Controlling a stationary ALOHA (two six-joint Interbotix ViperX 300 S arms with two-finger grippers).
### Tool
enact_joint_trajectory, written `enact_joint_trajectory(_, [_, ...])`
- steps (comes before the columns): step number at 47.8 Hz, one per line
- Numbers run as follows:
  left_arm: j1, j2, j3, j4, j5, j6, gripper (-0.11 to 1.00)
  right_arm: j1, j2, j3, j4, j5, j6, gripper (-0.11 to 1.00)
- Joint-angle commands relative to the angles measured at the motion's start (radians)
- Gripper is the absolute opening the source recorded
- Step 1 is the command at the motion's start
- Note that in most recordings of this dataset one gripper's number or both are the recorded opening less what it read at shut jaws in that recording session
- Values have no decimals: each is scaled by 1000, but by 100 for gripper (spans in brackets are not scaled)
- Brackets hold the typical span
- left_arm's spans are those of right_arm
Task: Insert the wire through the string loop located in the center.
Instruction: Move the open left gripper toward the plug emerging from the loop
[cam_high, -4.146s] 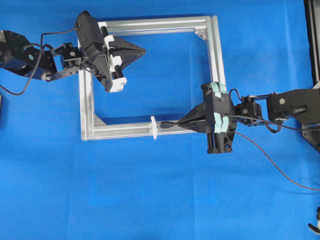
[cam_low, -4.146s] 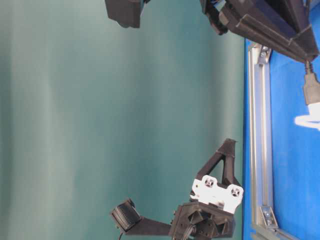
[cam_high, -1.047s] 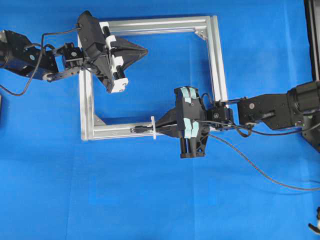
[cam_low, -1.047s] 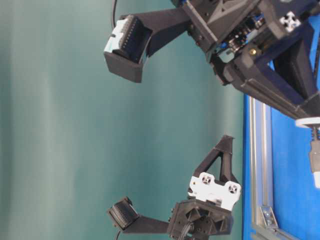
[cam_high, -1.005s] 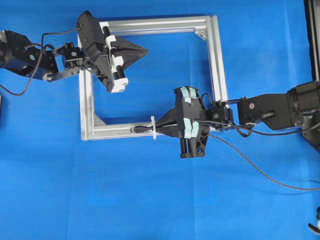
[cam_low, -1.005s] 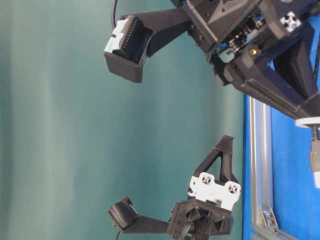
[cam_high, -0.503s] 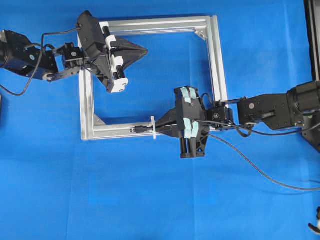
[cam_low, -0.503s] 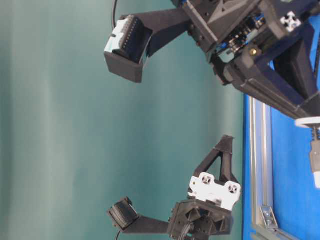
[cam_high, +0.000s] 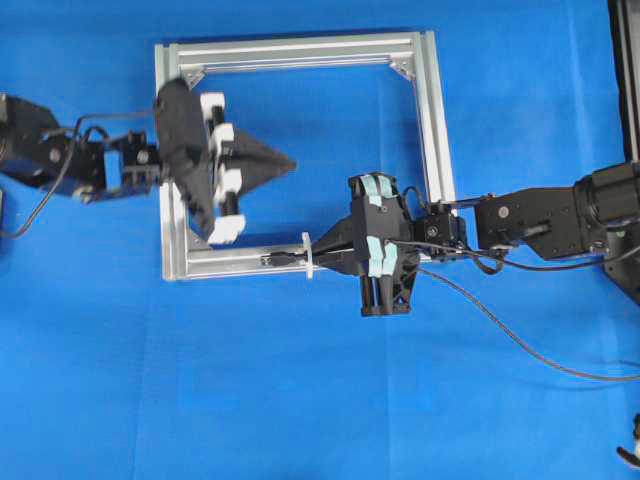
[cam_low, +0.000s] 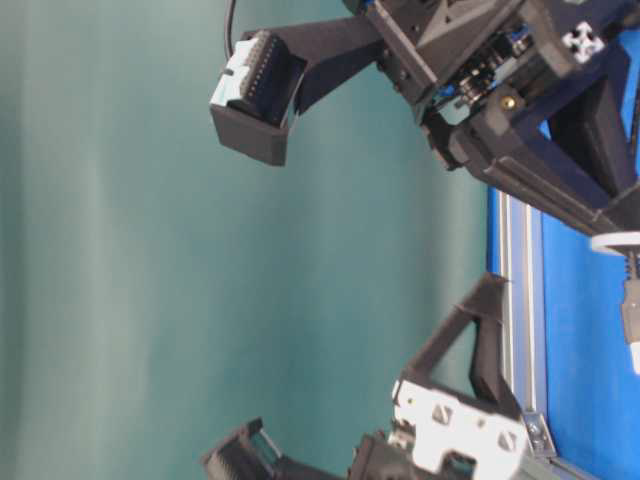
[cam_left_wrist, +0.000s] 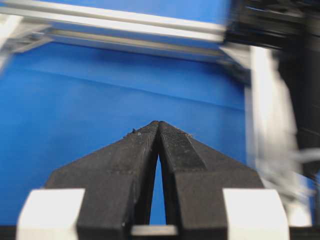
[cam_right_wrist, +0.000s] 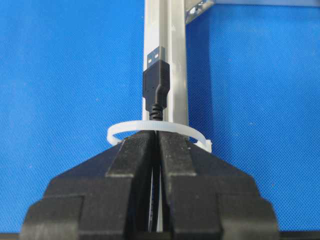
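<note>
Since our right gripper (cam_right_wrist: 155, 134) pinches the wire (cam_right_wrist: 155, 82) just behind the loop (cam_right_wrist: 159, 131) while the left gripper (cam_left_wrist: 159, 125) is pressed together empty, letting go could let the plug slide back out.

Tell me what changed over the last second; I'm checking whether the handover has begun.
The left tool, shut and empty, swung down the overhead view toward the bottom rail. The right tool stayed shut on the wire, its plug poking through the string loop; the frame stayed put.

overhead: straight down, far | table-level: sideways-rolled, near | wrists: close behind jaws | shared: frame (cam_high: 430, 120)
</note>
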Motion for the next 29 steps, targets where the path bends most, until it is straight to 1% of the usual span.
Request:
enact_joint_trajectory(1, [-48, -44, 6, 2, -5, -5, 0, 5, -15, -14, 0, -3, 0, -2])
enact_joint_trajectory(13, [-155, -89, 31, 2, -3, -20, 0, 5, -14, -14, -2, -3, 0, -2])
enact_joint_trajectory(19, [-175, -89, 28, 3, -2, -20, 0, 5, -14, -14, 0, -3, -2, -2])
enact_joint_trajectory(29, [-181, -87, 21, 2, 14, -20, 0, 5, -15, -12, 0, -3, 0, -2])
